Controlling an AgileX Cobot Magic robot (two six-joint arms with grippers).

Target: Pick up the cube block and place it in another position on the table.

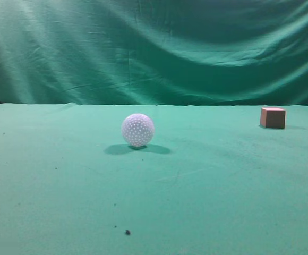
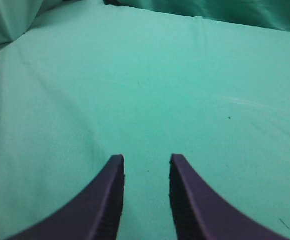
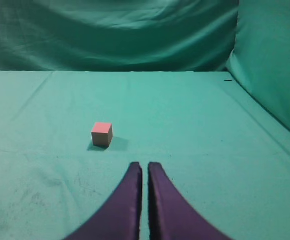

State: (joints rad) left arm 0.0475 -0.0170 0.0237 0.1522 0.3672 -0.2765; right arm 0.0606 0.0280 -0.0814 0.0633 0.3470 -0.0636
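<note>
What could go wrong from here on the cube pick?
1. The right gripper is nearly shut and empty, so it likely must open first or it may knock the cube block away.
2. The cube block sits ahead and left of the right gripper, not in line, so a straight approach could miss or clip it.
3. The white ball rests loose on the table; a sweep or a nearby placement could set it rolling.

Cube block [image 1: 273, 117]: small, reddish-brown, matte, resting flat on green cloth table [image 1: 207, 202], far right side.
</note>
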